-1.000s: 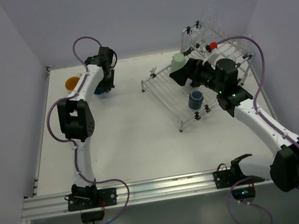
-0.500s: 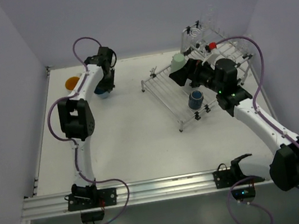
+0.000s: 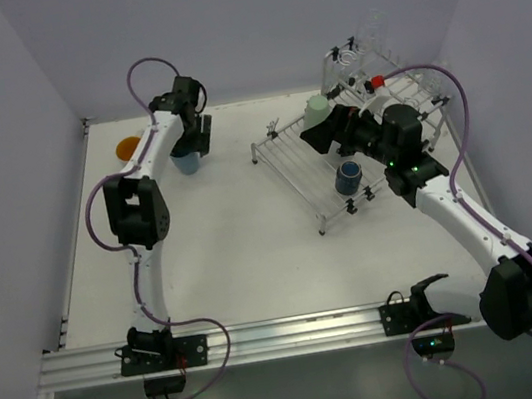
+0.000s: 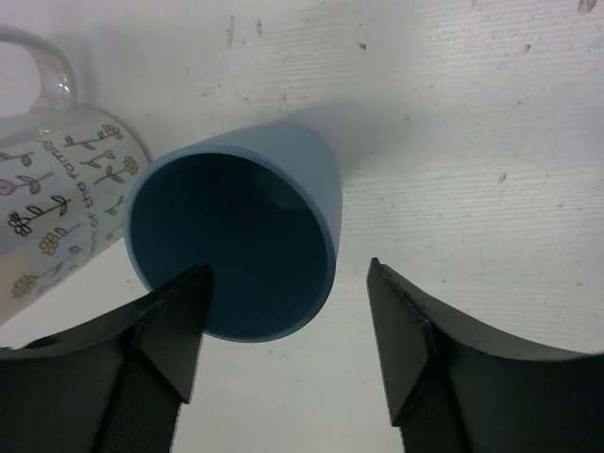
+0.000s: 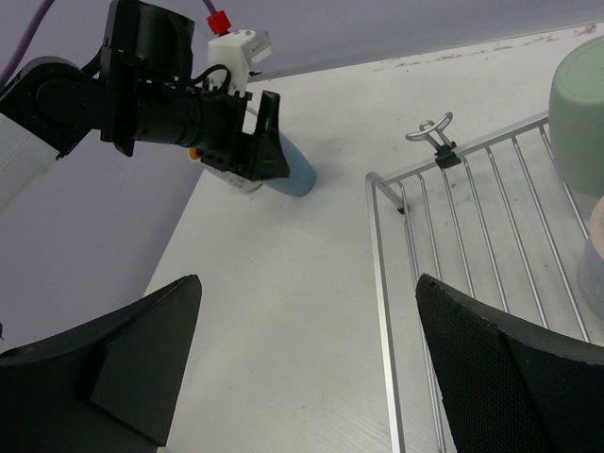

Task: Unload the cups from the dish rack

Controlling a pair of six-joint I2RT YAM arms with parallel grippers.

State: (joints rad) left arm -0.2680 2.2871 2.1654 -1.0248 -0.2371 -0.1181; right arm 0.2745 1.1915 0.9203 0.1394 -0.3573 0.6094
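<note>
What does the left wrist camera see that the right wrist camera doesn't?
Only the left wrist view looks down into the light blue cup and shows the flower pattern on a mug beside it. Only the right wrist view shows the dish rack and a pale green cup at it. Both show the light blue cup standing on the white table, with the left gripper open close to it.

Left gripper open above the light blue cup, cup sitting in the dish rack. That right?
No, the cup's place is wrong. The light blue cup stands on the table, well left of the dish rack, as the top external view shows. The left gripper is open above it, as stated.
</note>
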